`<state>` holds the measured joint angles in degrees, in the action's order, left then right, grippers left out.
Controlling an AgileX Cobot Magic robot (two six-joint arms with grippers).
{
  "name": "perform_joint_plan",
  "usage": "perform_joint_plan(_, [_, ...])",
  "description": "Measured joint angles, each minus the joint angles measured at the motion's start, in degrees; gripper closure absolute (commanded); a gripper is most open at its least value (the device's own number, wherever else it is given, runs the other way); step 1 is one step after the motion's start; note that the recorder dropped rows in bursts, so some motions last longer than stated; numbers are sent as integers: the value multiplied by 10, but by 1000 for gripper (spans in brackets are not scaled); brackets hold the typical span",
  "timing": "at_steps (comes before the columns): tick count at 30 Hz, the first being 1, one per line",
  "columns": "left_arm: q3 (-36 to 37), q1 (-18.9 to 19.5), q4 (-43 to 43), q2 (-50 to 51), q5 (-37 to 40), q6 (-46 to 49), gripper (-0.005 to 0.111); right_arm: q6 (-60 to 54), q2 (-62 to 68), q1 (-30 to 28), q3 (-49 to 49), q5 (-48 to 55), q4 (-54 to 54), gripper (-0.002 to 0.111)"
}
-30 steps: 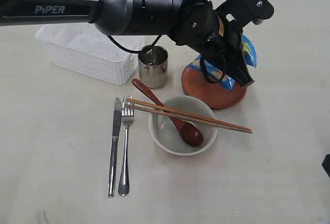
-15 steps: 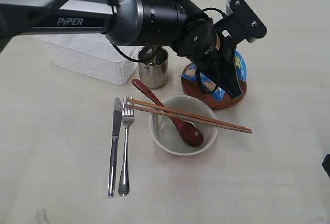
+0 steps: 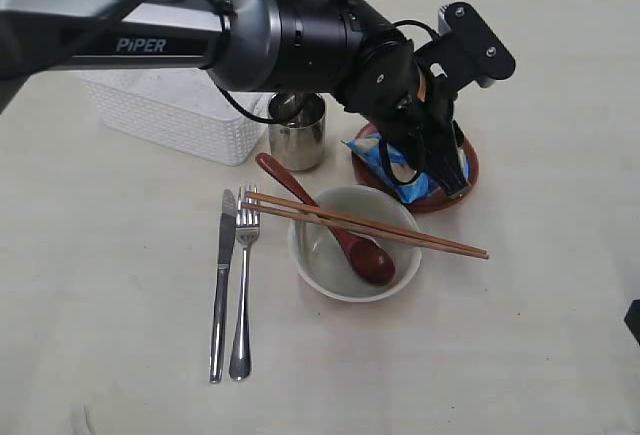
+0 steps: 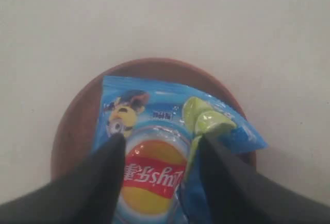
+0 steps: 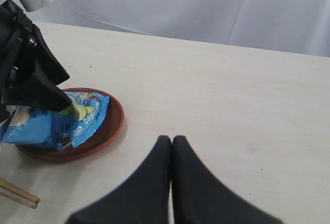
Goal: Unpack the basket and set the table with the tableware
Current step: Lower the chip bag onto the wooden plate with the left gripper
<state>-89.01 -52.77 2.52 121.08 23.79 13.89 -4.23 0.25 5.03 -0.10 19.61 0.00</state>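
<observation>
The left pincer (image 4: 161, 142) is open over the snack bag (image 4: 149, 105), which lies on the round plate (image 4: 77, 126) directly beneath it, on the worktop (image 3: 540, 285) beside the bowl (image 3: 318, 255). The right pincer (image 5: 171, 142) is pressed together, apart from the plate.

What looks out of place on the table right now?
The blue snack bag sits on the brown plate, with the left gripper open over it. It is food packaging, not tableware, so it looks odd there. The chopsticks lie slanted across the bowl. Nothing looks spilled.
</observation>
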Motion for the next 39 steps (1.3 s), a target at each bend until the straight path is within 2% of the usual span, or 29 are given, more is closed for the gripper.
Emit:
perform_joint_plan(2, [0, 0, 0, 0, 0, 0, 52, 0, 0, 0, 0, 0, 0, 108])
perform_joint_plan(4, [0, 0, 0, -1, 0, 0, 58, 0, 0, 0, 0, 0, 0, 108])
perform_joint_plan(6, [0, 0, 0, -8, -4, 0, 71, 0, 0, 0, 0, 0, 0, 108])
perform_joint_plan(9, [0, 0, 0, -24, -12, 0, 105, 0, 0, 0, 0, 0, 0, 108])
perform_joint_plan(39, [0, 1, -8, 30, 6, 0, 107, 0, 0, 0, 0, 0, 0, 108])
